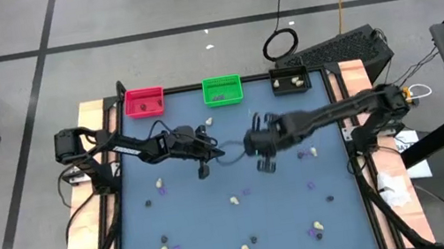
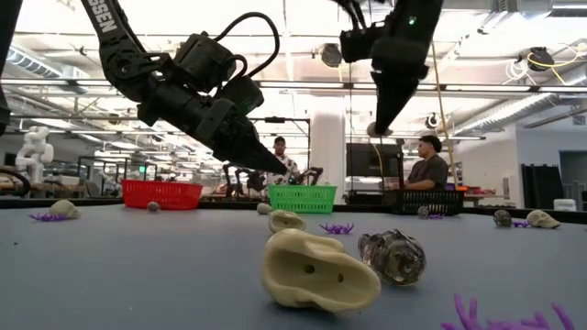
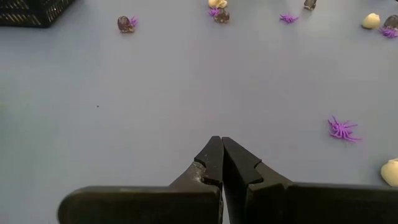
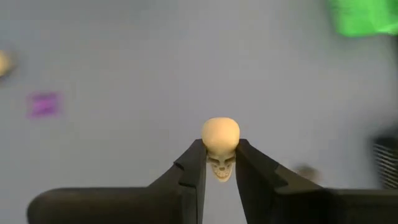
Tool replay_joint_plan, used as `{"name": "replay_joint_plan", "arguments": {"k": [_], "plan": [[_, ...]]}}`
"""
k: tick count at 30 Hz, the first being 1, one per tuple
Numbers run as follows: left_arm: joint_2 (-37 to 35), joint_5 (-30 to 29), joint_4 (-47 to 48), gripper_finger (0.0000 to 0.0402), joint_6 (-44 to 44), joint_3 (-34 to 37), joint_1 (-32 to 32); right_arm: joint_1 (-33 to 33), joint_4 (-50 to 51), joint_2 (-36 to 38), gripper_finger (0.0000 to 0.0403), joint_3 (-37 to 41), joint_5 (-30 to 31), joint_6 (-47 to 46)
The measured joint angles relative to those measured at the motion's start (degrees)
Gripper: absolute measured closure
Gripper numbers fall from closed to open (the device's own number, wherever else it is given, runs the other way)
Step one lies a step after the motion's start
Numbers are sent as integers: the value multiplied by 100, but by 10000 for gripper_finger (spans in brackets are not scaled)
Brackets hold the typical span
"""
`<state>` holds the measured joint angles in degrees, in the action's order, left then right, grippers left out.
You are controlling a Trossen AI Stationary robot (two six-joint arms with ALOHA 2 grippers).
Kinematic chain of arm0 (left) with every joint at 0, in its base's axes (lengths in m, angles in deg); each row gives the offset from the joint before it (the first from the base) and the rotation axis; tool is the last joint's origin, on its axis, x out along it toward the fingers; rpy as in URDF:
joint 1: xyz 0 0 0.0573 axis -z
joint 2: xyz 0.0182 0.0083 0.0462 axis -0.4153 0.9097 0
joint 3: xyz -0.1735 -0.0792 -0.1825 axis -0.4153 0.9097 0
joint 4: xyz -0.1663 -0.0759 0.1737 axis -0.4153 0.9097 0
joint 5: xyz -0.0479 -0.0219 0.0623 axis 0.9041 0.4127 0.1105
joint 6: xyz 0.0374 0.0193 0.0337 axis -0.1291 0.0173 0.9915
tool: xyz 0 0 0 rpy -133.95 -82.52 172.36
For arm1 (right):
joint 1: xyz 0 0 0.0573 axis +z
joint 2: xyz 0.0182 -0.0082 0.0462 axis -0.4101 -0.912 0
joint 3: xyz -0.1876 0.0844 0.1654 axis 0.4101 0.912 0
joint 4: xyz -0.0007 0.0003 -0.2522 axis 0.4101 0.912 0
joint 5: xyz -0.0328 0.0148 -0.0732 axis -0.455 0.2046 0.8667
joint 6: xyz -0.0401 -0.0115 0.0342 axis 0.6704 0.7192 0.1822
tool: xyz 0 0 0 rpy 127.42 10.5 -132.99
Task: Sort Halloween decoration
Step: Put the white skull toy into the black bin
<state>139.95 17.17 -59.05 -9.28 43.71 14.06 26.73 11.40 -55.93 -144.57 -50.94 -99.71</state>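
Observation:
Small trinkets lie scattered on the blue table (image 1: 194,227): cream skulls (image 2: 316,270), dark lumps (image 2: 393,256) and purple spiders (image 3: 342,129). My right gripper (image 4: 221,163) hangs above the middle of the table (image 1: 262,161), shut on one cream skull (image 4: 221,146). The left gripper (image 3: 222,155) is shut and empty; it hovers just left of the right one (image 1: 214,151), slanting down toward the table (image 2: 280,168). Red (image 1: 144,102), green (image 1: 222,90) and black (image 1: 290,80) bins stand along the far edge. My right gripper pinches the cream skull by the sides of its cranium, above the face, between its two fingertips; the rounded crown (image 4: 221,132) sticks out beyond them. The fingers point down from above (image 2: 381,110). The skull is lifted well clear of the table.
The red bin holds dark lumps, the green bin purple bits, the black bin cream lumps. More trinkets lie toward the near edge (image 1: 246,248) and right of centre (image 1: 305,154). People stand in the room behind the table (image 2: 427,170).

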Motion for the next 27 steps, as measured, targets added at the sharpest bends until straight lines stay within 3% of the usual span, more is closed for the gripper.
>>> {"name": "replay_joint_plan", "arguments": {"k": [14,21,27], "plan": [[0,0,13,402,-2,0,13,-3234,0,180,344,0,159,1552],[0,1,-34,402,0,0,11,-4756,-539,95,344,86,-595,2164],[0,2,-123,402,-4,0,11,-5522,-1046,-435,344,321,-1046,2411]]}}
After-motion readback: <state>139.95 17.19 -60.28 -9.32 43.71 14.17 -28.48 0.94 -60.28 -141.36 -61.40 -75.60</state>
